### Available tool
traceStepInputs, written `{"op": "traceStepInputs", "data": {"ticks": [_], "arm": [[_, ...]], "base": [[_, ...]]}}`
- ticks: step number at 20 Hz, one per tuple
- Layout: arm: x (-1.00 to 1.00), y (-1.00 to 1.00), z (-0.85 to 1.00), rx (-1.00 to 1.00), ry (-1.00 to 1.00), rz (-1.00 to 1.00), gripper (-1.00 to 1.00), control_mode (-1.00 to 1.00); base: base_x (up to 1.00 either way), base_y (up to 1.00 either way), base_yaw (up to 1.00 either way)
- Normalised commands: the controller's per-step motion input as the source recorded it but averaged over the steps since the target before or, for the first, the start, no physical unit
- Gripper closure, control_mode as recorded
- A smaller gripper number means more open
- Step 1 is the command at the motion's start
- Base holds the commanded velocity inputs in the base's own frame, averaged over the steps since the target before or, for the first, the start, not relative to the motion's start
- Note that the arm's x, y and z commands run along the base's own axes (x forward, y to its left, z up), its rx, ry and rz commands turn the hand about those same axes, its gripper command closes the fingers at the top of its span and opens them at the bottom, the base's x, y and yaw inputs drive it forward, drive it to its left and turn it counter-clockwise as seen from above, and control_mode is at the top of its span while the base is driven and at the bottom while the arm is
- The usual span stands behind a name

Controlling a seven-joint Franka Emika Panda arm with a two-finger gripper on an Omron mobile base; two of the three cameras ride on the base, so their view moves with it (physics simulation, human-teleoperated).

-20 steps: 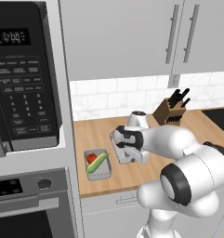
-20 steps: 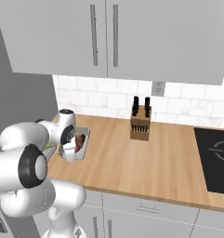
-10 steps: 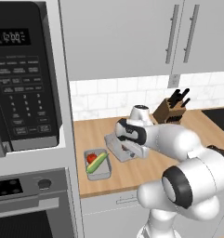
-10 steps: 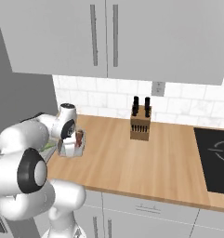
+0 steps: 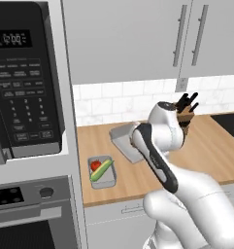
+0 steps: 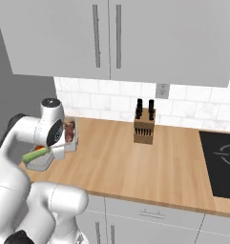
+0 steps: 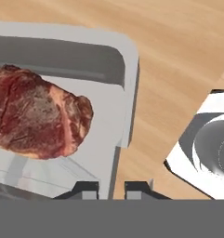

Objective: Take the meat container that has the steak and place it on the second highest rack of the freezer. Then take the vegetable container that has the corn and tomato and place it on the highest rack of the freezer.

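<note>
Hand pinches the rim of the meat container, its two fingertips pressed on the wall. Inside lies the steak, long axis along the tray. Near the tabletop's left edge the vegetable container holds the corn, pointing diagonally, beside the tomato. Right of them the wood is open as far as the knife block. The microwave display reads 12:00.

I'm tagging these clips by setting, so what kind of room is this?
A rendered home kitchen, most likely: a black microwave above a built-in oven, a wooden knife block on a light wood countertop, and grey wall cabinets.
</note>
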Motion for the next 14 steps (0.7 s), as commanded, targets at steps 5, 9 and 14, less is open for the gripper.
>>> {"op": "traceStepInputs", "data": {"ticks": [5,9,14], "arm": [[-0.68,0.0,0.86,0.03,-0.13,-0.15,1.0,-1.0],[-0.67,-0.04,0.87,0.07,0.01,-0.13,1.0,-1.0],[-0.27,-0.02,0.21,0.02,0.07,-0.08,1.0,-1.0]], "base": [[0.0,0.0,0.0],[0.0,0.0,0.0],[0.0,0.0,0.0]]}}
